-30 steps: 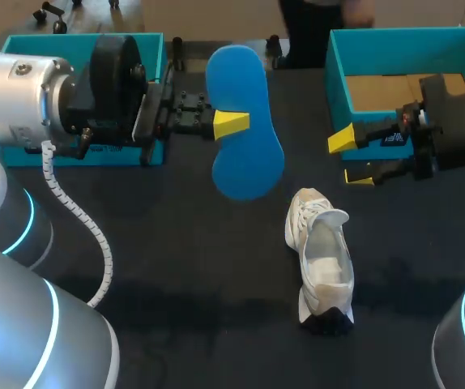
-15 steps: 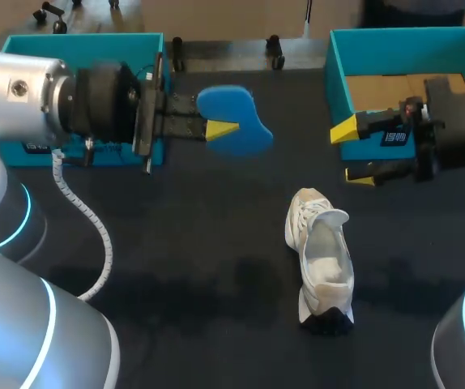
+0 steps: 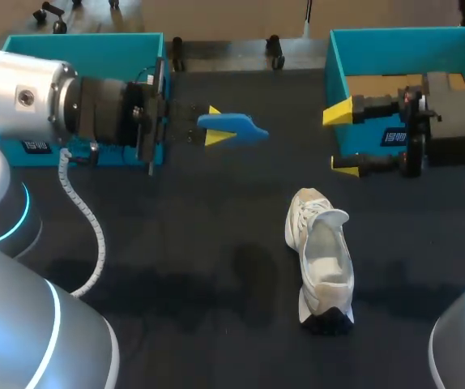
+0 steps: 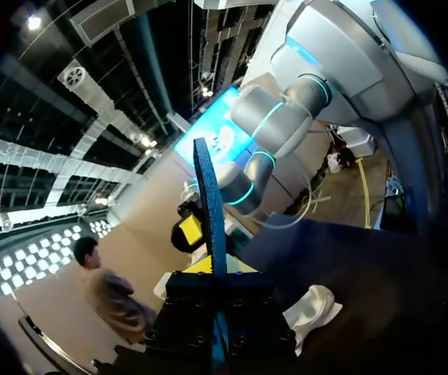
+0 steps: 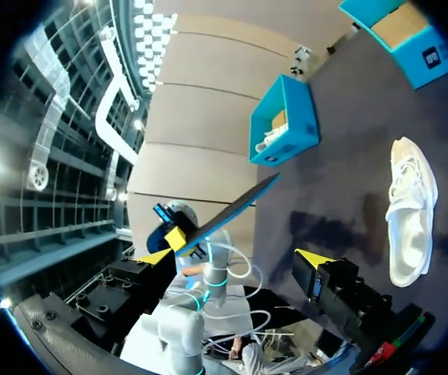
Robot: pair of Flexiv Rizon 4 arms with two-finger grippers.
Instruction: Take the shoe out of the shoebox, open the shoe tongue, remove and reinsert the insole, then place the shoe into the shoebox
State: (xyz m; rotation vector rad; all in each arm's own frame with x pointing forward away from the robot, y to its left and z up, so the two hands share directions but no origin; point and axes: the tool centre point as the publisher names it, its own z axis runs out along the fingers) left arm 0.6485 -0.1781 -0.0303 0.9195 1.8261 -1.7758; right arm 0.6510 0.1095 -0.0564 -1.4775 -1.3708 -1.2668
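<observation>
One white shoe [image 3: 320, 267] lies on dark desk [image 3: 192, 243], outside shoebox [image 3: 394, 34]. Left gripper [image 3: 216, 125], beyond shoe to its left, clenched on blue insole [image 3: 236, 127], held off desk. Right gripper [image 3: 342, 139], beyond shoe to its right, spread wide. Shoebox label [image 3: 394, 137]: 得物.

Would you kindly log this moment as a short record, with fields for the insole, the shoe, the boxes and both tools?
insole: blue insole, out of the shoe, held above the table, edge-on in the head view
left arm: left tool shut on the blue insole
shoe: white shoe on its sole on the table, untouched
right arm: right tool open, empty, near the right teal box
other box: left teal box
</observation>
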